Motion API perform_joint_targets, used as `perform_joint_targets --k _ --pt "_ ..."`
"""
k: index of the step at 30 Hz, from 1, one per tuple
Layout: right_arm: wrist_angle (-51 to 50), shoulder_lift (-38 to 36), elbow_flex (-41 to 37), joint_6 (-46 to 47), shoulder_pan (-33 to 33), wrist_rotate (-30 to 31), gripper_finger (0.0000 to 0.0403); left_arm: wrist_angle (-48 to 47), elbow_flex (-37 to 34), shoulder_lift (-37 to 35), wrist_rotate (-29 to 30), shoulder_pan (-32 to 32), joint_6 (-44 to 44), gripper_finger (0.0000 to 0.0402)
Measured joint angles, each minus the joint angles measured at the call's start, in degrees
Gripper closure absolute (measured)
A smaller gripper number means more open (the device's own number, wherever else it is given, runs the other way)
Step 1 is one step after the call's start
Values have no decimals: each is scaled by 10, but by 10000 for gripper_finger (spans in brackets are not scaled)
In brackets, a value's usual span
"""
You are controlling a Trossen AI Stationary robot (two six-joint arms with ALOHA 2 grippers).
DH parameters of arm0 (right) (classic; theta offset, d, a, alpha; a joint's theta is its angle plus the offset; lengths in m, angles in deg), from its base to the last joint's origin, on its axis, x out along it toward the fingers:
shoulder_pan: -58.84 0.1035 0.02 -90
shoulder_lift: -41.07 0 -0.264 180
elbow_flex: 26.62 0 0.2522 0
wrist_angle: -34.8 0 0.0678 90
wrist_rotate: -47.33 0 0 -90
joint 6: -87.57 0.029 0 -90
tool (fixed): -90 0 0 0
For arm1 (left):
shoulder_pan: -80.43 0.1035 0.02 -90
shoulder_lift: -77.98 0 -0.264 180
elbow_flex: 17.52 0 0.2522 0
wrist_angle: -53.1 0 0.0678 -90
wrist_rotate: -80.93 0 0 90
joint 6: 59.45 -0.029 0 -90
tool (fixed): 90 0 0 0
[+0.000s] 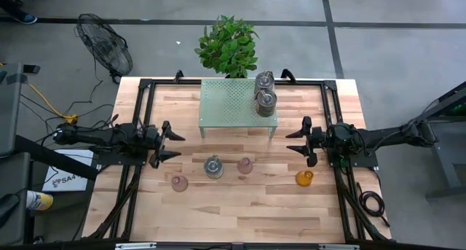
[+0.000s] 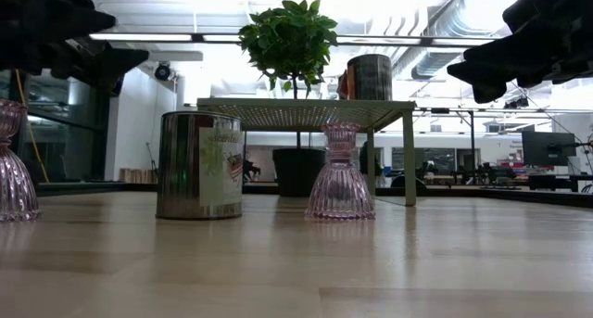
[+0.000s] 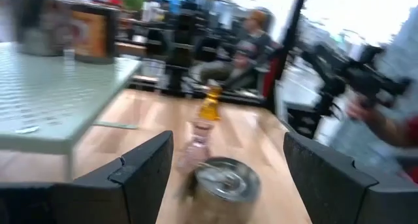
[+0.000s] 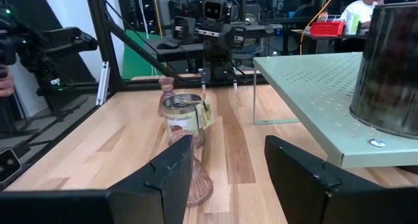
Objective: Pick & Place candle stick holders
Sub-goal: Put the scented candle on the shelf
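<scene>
From above, two silver holders [image 1: 265, 93] sit on the green shelf [image 1: 231, 100]; one silver [image 1: 213, 166], two pink [image 1: 245, 165] and an amber holder [image 1: 304, 178] stand on the table [image 1: 240, 213]. The left gripper [image 1: 172, 143] is spread wide and empty. The right gripper [image 1: 293, 141] is partly open, also empty. At table level, a pink holder [image 2: 340, 174] stands in front of the shelf.

I find no legible text: the label on the silver holder [image 2: 199, 165] shows only blurred print I cannot read.
</scene>
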Motion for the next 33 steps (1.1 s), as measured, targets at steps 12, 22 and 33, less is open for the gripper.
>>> perform_joint_targets --k 12,22,33 --pt "55 0 -21 7 0 9 217 -5 30 60 104 0 47 114" --pt "45 0 -22 3 0 6 217 28 104 196 150 0 45 114" --pt "-32 -56 -22 -4 0 3 217 5 222 410 144 0 29 114"
